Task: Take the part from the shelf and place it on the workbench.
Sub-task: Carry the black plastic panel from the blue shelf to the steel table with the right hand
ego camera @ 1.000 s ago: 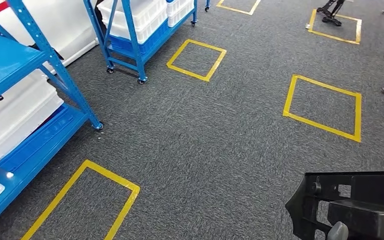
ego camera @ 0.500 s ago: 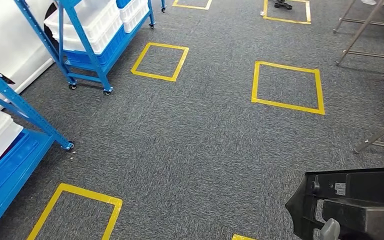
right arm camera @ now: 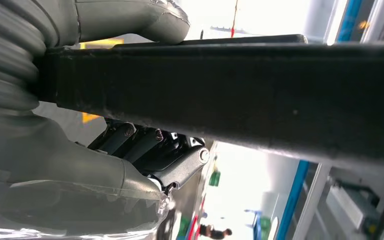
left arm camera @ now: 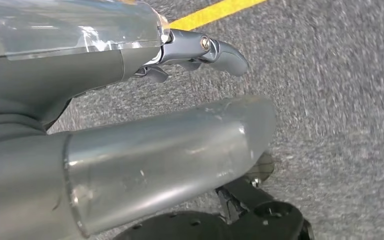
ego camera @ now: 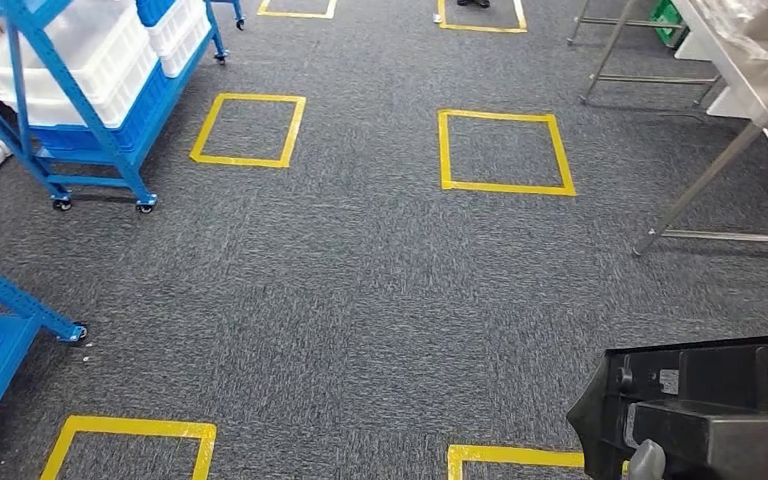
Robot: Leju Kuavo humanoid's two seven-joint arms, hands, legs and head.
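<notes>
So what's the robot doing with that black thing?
The robot is carrying a black plastic part, gripped in its right hand. It stands on grey carpet marked with yellow tape squares, away from the blue shelves holding white bins. A metal workbench shows ahead on its right, and the part is not on it yet. The left hand hangs over the floor with nothing in it.

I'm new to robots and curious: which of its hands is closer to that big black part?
Right. The right hand grips the black part, thumb and fingers wrapped around it. The left hand hangs over the carpet, holding nothing.
</notes>
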